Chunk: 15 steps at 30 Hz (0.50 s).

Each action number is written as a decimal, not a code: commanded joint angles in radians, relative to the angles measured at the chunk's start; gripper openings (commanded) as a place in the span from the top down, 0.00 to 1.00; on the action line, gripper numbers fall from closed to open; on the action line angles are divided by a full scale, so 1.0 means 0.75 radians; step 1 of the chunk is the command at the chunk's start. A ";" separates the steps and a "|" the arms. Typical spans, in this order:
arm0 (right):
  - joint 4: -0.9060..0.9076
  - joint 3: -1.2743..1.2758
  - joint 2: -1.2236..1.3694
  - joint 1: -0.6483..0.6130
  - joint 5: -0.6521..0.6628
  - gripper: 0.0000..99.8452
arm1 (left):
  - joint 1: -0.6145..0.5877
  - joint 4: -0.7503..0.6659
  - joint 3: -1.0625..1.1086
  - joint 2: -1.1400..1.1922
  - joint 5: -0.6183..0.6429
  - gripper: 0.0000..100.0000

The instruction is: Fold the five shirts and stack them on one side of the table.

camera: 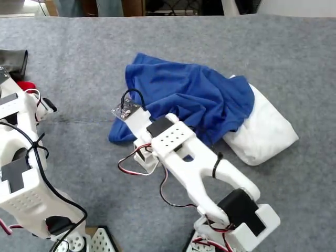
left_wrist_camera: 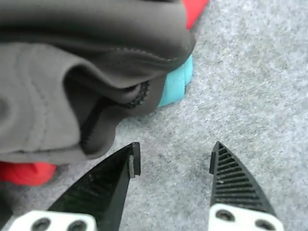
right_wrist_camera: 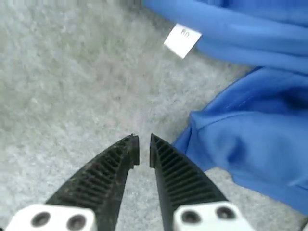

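Two shirts lie loose mid-table: blue shirt (camera: 189,97) crumpled, draped partly over white shirt (camera: 262,131) on its right. At the table's (camera: 294,52) left edge is a stack: dark grey shirt (left_wrist_camera: 72,72) on top, teal shirt (left_wrist_camera: 175,84) and red shirt (left_wrist_camera: 26,172) under it.

Right gripper (right_wrist_camera: 144,149): jaws nearly closed, a thin gap, nothing held, over bare table just beside the blue hem. Left gripper (left_wrist_camera: 175,159): jaws wide apart, empty, beside the stack.

Handling, my guess: light, limp knit that will sag and bunch and won't slide cleanly on the felt. I'd pinch a single layer at the hem or the collar near the label (right_wrist_camera: 182,40), not the bulk.
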 commanded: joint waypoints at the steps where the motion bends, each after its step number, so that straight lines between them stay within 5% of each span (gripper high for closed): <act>1: 0.049 -0.046 -0.005 -0.014 -0.006 0.94 | 0.019 -0.045 -0.050 -0.006 -0.014 0.75; 15: 0.190 0.071 -0.015 -0.020 0.209 0.77 | 0.060 -0.047 -0.064 0.039 -0.014 0.75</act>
